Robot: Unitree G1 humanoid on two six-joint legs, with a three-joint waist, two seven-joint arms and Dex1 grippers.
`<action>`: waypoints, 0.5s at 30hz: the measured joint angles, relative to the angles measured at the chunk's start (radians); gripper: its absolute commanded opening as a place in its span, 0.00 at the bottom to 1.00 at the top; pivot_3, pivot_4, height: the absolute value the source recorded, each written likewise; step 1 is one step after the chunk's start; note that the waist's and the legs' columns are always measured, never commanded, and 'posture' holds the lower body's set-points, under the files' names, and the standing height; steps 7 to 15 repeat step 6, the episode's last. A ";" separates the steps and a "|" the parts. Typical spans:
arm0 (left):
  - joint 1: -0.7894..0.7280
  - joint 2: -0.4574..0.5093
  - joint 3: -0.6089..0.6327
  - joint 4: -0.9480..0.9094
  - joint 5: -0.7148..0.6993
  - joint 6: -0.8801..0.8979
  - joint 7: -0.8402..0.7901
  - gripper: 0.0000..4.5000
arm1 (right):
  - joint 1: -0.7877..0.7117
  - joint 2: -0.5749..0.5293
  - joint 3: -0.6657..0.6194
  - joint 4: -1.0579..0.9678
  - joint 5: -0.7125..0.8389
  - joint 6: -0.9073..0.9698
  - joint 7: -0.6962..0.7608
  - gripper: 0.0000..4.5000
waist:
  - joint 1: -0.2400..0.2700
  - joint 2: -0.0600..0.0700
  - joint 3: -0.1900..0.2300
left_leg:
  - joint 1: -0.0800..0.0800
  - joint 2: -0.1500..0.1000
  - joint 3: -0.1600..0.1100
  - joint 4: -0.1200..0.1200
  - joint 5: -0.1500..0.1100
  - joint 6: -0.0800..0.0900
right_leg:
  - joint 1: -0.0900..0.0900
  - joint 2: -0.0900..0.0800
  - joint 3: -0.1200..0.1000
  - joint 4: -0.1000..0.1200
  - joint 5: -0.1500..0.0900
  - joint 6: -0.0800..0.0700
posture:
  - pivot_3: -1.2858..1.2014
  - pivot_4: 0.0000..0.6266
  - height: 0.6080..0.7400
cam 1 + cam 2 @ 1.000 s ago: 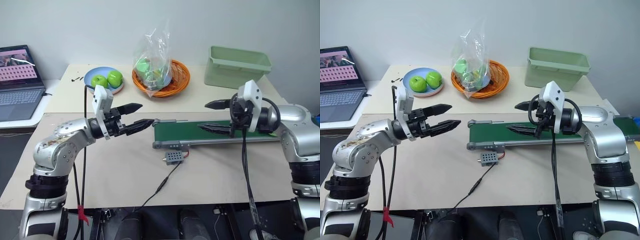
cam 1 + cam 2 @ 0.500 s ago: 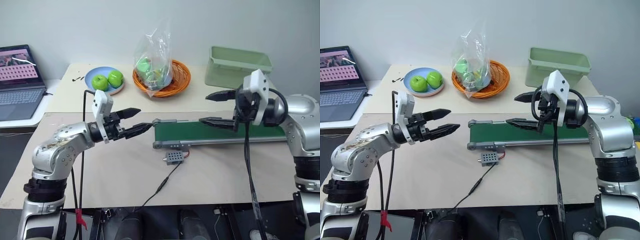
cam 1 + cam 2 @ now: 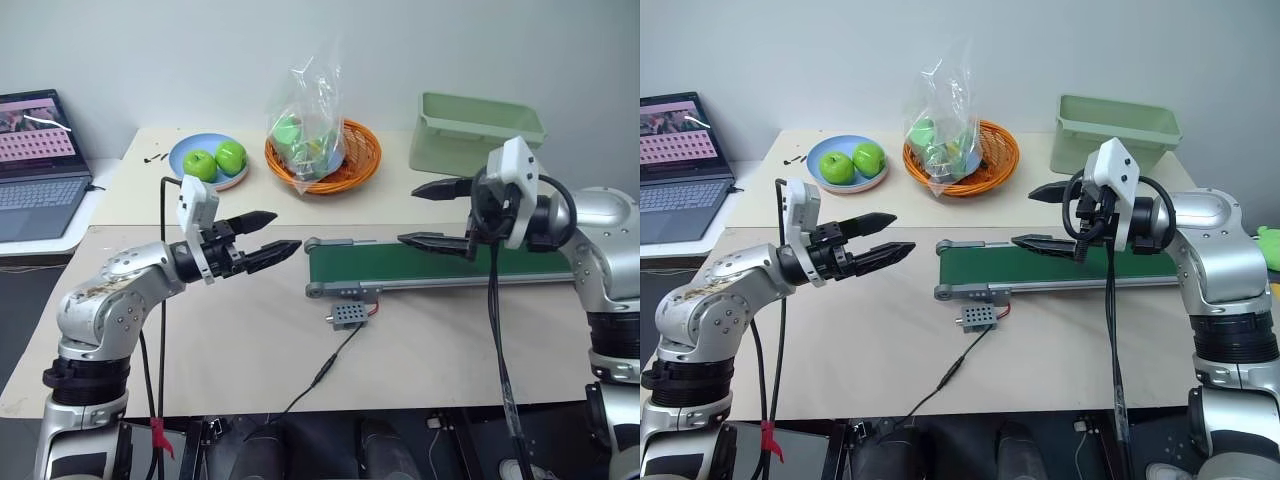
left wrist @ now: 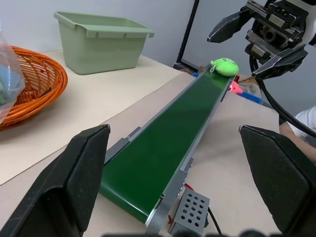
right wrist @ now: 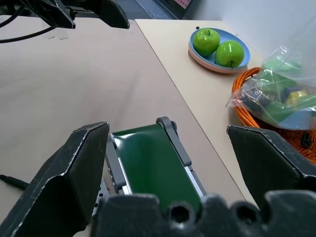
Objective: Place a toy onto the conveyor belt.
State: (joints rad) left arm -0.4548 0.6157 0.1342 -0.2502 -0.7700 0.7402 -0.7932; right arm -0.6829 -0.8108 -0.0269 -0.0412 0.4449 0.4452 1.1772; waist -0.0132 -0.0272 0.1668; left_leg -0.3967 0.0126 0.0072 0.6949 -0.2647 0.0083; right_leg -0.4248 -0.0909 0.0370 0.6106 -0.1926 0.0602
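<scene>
Left eye view, right hand point(image 3: 432, 214) raised above belt point(image 3: 420, 265)

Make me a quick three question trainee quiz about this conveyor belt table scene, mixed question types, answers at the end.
1. True or false: the toy lies on the conveyor belt.
2. How many apples sit on the blue plate?
3. The left claw is: A) open and empty, B) shut on the toy, C) shut on an apple.

Key: 1 true; 2 two; 3 A.
</scene>
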 measured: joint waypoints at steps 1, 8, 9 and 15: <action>0.000 -0.001 0.000 0.000 0.000 0.000 0.002 0.99 | 0.000 0.000 0.000 0.001 0.000 0.000 0.000 1.00 | 0.000 0.000 0.000 | 0.000 0.000 0.000 0.000 0.000 0.000 | 0.000 0.000 0.000 0.000 0.000 0.000 | 0.52 0.24 1.00; 0.000 -0.005 0.000 0.000 0.000 0.000 0.011 0.99 | 0.000 0.012 0.000 0.005 -0.001 -0.002 -0.002 1.00 | 0.000 0.000 0.000 | 0.000 0.000 0.000 0.000 0.000 0.000 | 0.000 0.000 0.000 0.000 0.000 0.000 | 0.52 0.24 1.00; 0.000 -0.005 0.000 0.000 0.000 0.000 0.011 0.99 | 0.000 0.012 0.000 0.005 -0.001 -0.002 -0.002 1.00 | 0.000 0.000 0.000 | 0.000 0.000 0.000 0.000 0.000 0.000 | 0.000 0.000 0.000 0.000 0.000 0.000 | 0.52 0.24 1.00; 0.000 -0.005 0.000 0.000 0.000 0.000 0.011 0.99 | 0.000 0.012 0.000 0.005 -0.001 -0.002 -0.002 1.00 | 0.000 0.000 0.000 | 0.000 0.000 0.000 0.000 0.000 0.000 | 0.000 0.000 0.000 0.000 0.000 0.000 | 0.52 0.24 1.00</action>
